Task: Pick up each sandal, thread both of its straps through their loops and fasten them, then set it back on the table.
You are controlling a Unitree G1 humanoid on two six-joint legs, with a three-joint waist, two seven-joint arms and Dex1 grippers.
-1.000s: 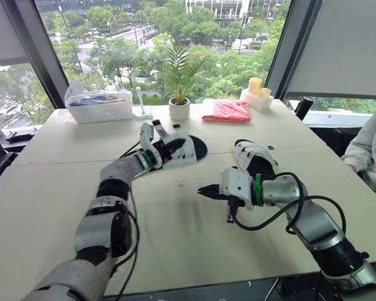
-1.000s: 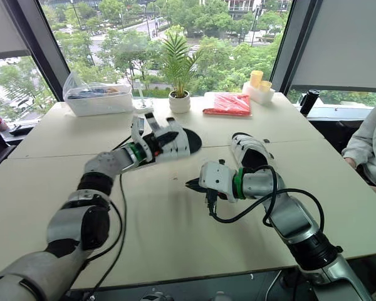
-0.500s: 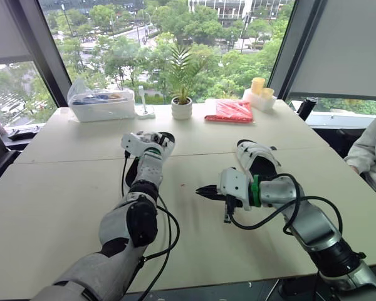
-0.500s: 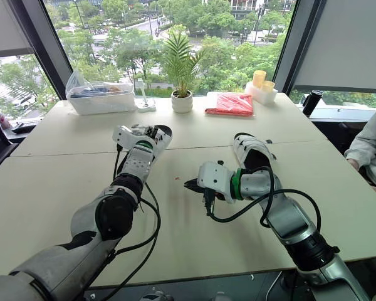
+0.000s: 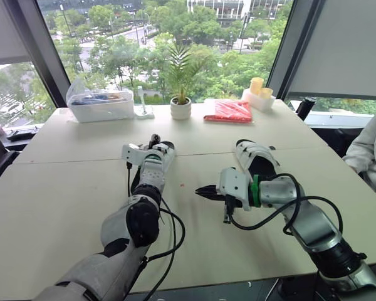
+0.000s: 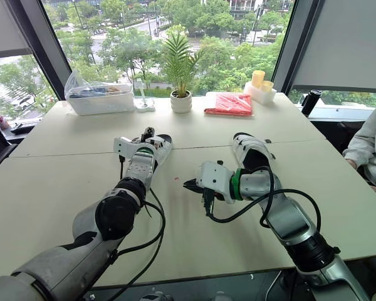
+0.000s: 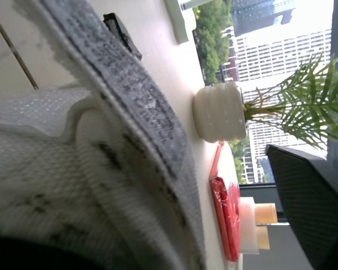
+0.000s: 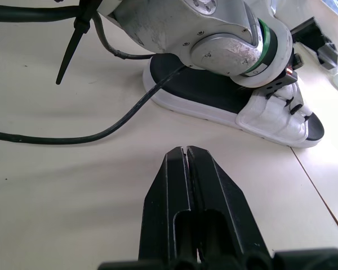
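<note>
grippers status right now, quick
Left gripper: fingers apart, whether moving cannot be told; it is at the white fabric sandal with black footbed.
Right gripper: closed, holding nothing.

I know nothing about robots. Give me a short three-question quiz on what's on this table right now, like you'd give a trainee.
1. True or false: the right gripper is open.
2. Which of these stands between the clear bin and the red packet? A) potted plant B) kettle C) laptop
3. How many pieces of footwear lie on the table?
Key: 1 false, it is shut on nothing. 2 A. 3 two: the left sandal and the right sandal.
</note>
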